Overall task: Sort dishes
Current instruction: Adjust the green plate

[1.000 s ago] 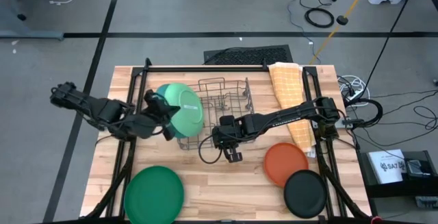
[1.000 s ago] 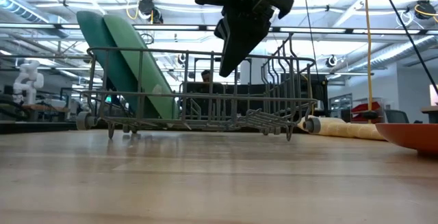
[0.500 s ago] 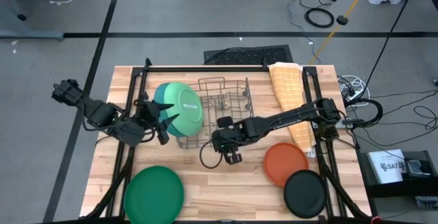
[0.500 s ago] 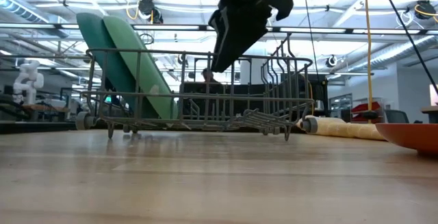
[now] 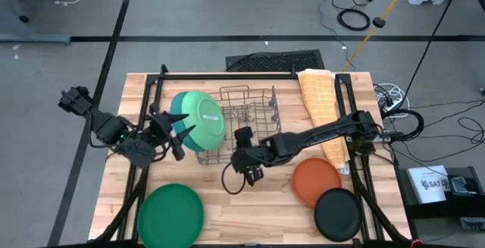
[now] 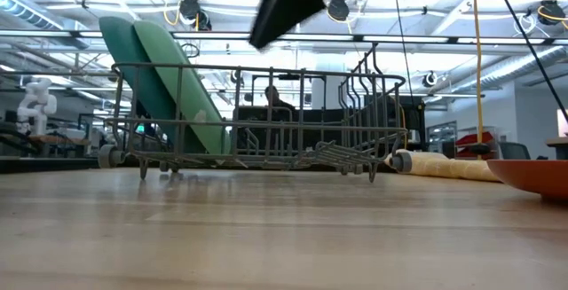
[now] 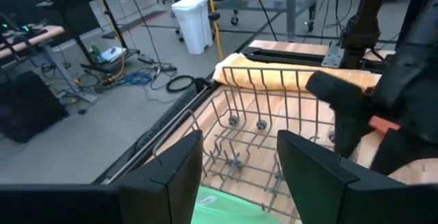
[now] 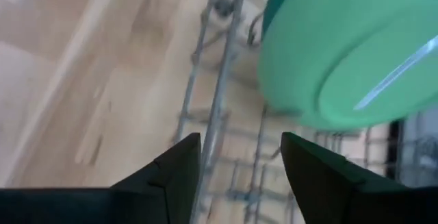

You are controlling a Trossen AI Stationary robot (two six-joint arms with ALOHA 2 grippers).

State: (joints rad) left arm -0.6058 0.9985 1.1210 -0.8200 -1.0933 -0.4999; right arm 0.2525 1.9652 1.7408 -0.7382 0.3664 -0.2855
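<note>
Plates are standing two-deep at the left end of the rack (image 5: 246, 115): the light green plate (image 5: 203, 121) and the teal plate (image 5: 179, 108) behind it, both on edge and leaning away from the rack's middle. Seen level, their long axes are running steeply up and outward from the rack floor, faces turned toward the rack's middle and somewhat upward.

The left gripper (image 5: 168, 133) is hanging just beside those two plates, outside the rack's left end, fingers spread and holding nothing. The right gripper (image 5: 244, 169) is hovering at the rack's front edge, jaws parted and empty.

Three plates are lying flat on the table (image 5: 250, 218), in front of the rack: the dark green plate (image 5: 170, 216) toward the left, the orange plate (image 5: 317, 181) and black plate (image 5: 337, 214) toward the right, those two looking to be touching or overlapping.

Risks, as I judge them: the left fingers are sitting close to the leaning pair, so a careless swing could knock them flatter or out of their slots. The right arm is stretching across near the rack and could snag a wire and drag the rack. Flat plates are also giving little edge to pinch, so a grip could slip.
</note>
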